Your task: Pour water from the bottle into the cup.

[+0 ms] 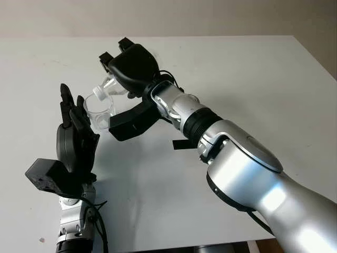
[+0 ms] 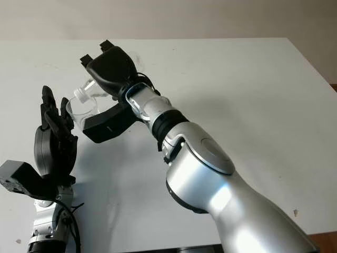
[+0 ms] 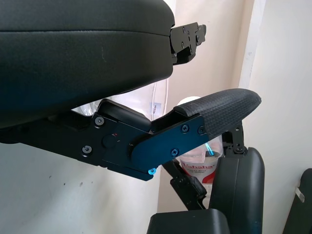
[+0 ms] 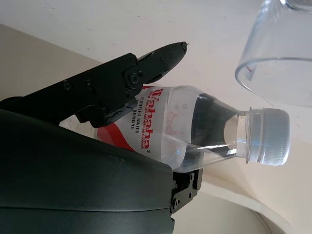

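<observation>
My right hand (image 1: pixel 115 90) is shut on a clear water bottle (image 1: pixel 103 90) with a red-and-white label (image 4: pixel 146 131). It holds the bottle tilted, neck down toward the left. The white cap (image 4: pixel 269 136) sits on the neck, just above the rim of the clear plastic cup (image 1: pixel 100 113). The cup stands on the white table (image 1: pixel 237 68) at the left. My left hand (image 1: pixel 73 113) is open and upright right beside the cup, on its near left side. I cannot tell whether it touches the cup. The bottle (image 3: pixel 200 165) also appears past the left hand's thumb.
The white table stretches wide to the right and toward the back. My right forearm (image 1: pixel 184 113) crosses the middle of it diagonally. The table's front edge runs near the bottom of the picture.
</observation>
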